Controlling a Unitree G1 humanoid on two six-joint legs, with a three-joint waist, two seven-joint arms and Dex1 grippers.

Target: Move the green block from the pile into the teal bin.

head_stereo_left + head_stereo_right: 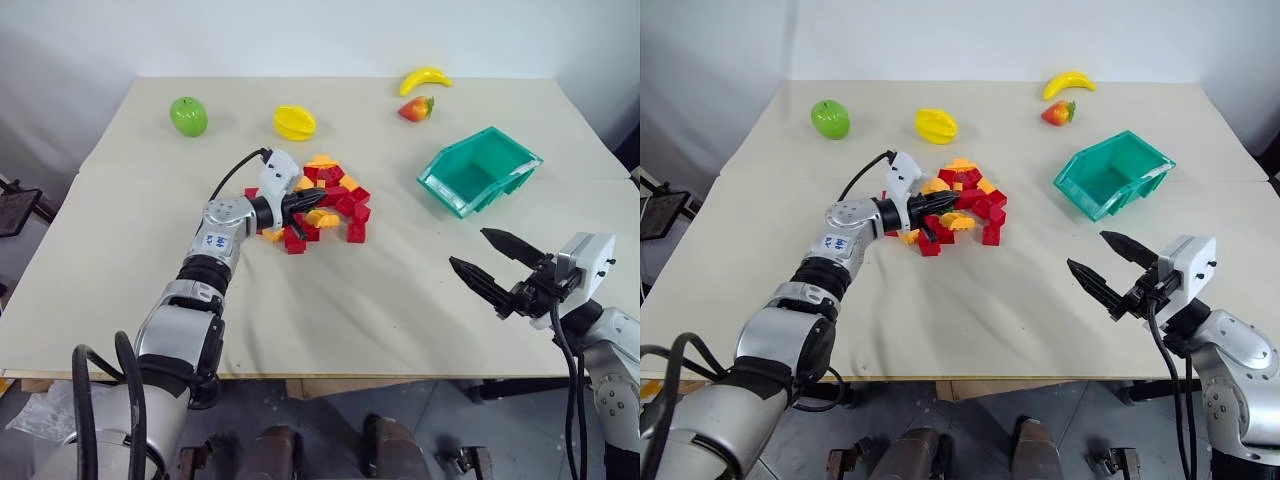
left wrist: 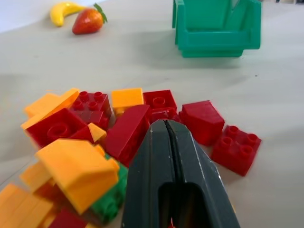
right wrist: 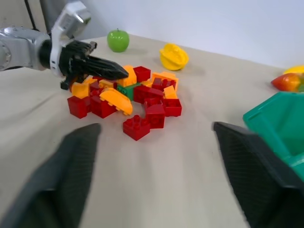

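Left wrist view, green block (image 2: 108, 202) beside left hand (image 2: 166, 130)

The heap of small plastic bricks (image 1: 322, 203) is red and orange-yellow, with one dark green plastic brick (image 2: 110, 202). The rectangular plastic bin (image 1: 480, 170) is teal; both grippers' fingers (image 1: 497, 288) are black.

No readable text anywhere. Left forearm (image 1: 222, 240) carries a small blue marking. Too small to make out.

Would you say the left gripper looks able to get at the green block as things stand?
Probably not directly: the left gripper is shut over the pile, and the green block lies beside it, partly under an orange brick.
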